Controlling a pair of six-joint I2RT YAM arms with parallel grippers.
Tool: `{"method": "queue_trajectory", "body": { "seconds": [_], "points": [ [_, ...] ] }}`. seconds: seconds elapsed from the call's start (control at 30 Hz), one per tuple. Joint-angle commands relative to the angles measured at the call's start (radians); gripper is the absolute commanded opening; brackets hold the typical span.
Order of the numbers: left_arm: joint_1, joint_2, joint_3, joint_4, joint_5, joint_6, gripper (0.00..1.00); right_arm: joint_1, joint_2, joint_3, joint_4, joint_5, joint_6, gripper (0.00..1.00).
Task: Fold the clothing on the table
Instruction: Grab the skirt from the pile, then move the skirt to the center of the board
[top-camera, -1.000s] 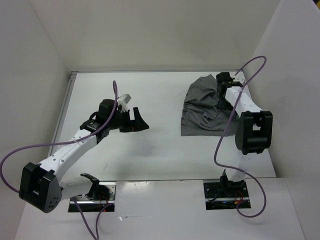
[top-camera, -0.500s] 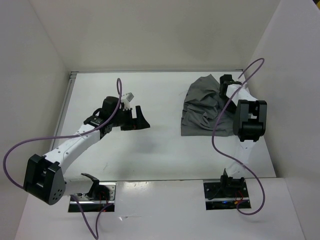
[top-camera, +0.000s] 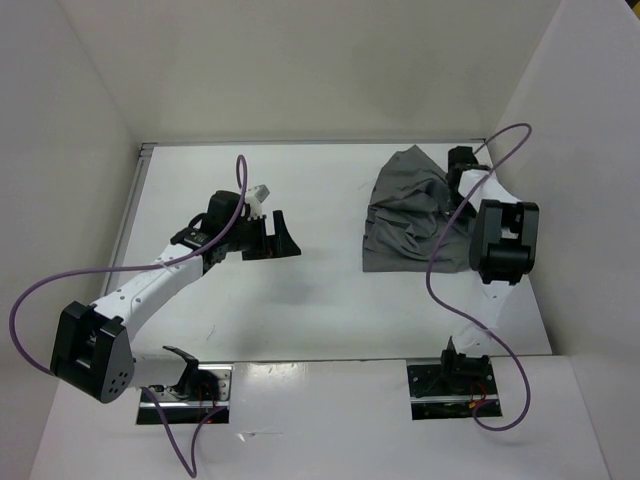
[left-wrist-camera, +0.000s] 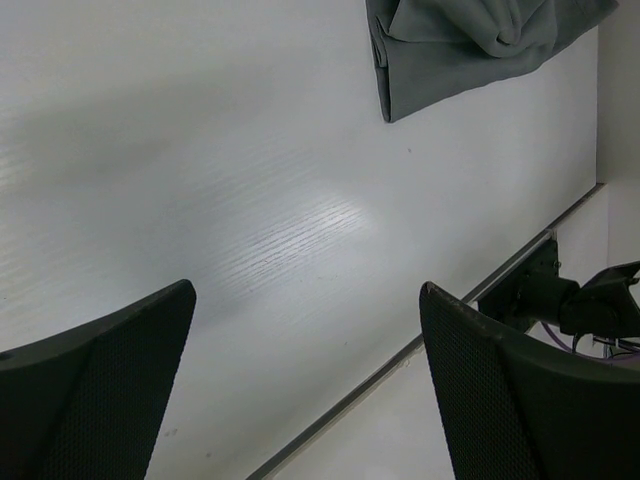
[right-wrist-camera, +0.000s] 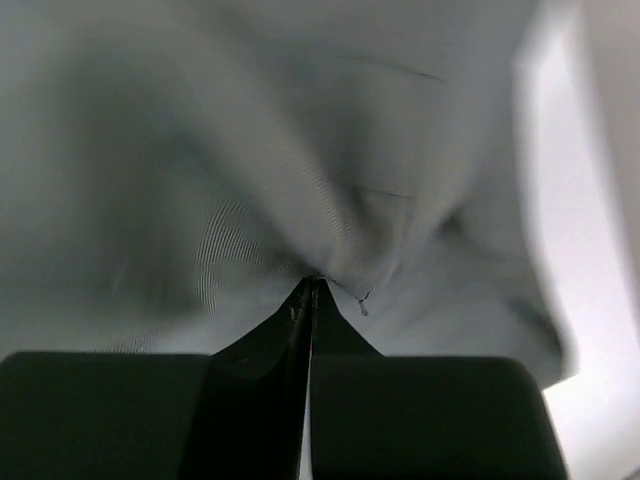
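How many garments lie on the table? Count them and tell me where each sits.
1. The dark grey clothing lies crumpled at the far right of the table, pinched by the right gripper. Its folds could hide more.

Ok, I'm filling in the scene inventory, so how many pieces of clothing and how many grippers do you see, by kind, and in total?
clothing, dark grey: 1
grippers: 2 (left gripper open, right gripper shut on the clothing)
Total: 3

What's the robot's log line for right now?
left gripper: open over table | right gripper: shut on clothing | fold: not done, crumpled
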Motion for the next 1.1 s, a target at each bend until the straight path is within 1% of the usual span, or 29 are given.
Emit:
{"method": "queue_trajectory", "body": {
  "seconds": [0.0, 0.03, 0.07, 0.1, 0.13, 0.2, 0.23, 0.3, 0.37, 0.5, 0.6, 0.7, 0.77, 0.8, 0.93, 1.03, 1.07],
  "points": [
    [0.006, -0.025, 0.020, 0.014, 0.001, 0.023, 0.99, 0.125, -0.110, -0.024, 0.038, -0.151, 0.003, 0.00],
    [0.006, -0.025, 0.020, 0.023, 0.001, 0.023, 0.99, 0.182, -0.124, -0.024, 0.026, -0.208, 0.012, 0.00],
    [0.006, -0.025, 0.020, 0.023, 0.001, 0.023, 0.99, 0.210, -0.152, -0.024, 0.003, -0.243, 0.012, 0.00],
    [0.006, -0.034, 0.020, 0.023, 0.001, 0.023, 0.99, 0.262, -0.176, -0.024, -0.006, -0.309, 0.065, 0.00],
    [0.006, -0.034, 0.020, 0.023, 0.001, 0.023, 0.99, 0.285, -0.176, -0.024, -0.006, -0.364, 0.066, 0.00],
    [0.006, -0.034, 0.011, 0.032, 0.001, 0.023, 0.99, 0.326, -0.216, -0.049, -0.006, -0.475, 0.119, 0.00],
    [0.006, -0.034, 0.011, 0.032, 0.011, 0.023, 0.99, 0.345, -0.227, -0.059, 0.006, -0.578, 0.136, 0.00],
    [0.006, -0.034, 0.011, 0.032, 0.011, 0.023, 0.99, 0.395, -0.250, -0.073, 0.041, -0.665, 0.187, 0.00],
    [0.015, -0.034, 0.011, 0.041, 0.021, 0.023, 0.99, 0.441, -0.250, -0.056, 0.042, -0.755, 0.205, 0.00],
    [0.015, -0.034, 0.011, 0.041, 0.030, 0.023, 0.99, 0.495, -0.259, 0.045, 0.051, -0.852, 0.231, 0.00],
    [0.015, -0.034, 0.011, 0.041, 0.030, 0.023, 0.99, 0.505, -0.259, 0.110, 0.060, -0.918, 0.244, 0.00],
    [0.015, -0.034, 0.011, 0.041, 0.039, 0.023, 0.99, 0.505, -0.259, 0.174, 0.071, -0.948, 0.264, 0.00],
    [0.015, -0.034, 0.002, 0.041, 0.039, 0.023, 0.99, 0.505, -0.247, 0.174, 0.051, -0.906, 0.264, 0.00],
    [0.015, -0.034, 0.002, 0.041, 0.039, 0.023, 0.99, 0.505, -0.235, 0.174, 0.014, -0.891, 0.254, 0.00],
    [0.015, -0.045, 0.002, 0.041, 0.039, 0.023, 0.99, 0.505, -0.183, 0.153, -0.043, -0.822, 0.199, 0.00],
    [0.015, -0.045, 0.002, 0.041, 0.039, 0.023, 0.99, 0.532, -0.173, 0.153, -0.122, -0.727, 0.138, 0.06],
    [0.015, -0.045, 0.002, 0.041, 0.039, 0.023, 0.99, 0.543, -0.173, 0.153, -0.142, -0.696, 0.121, 0.12]
  ]
}}
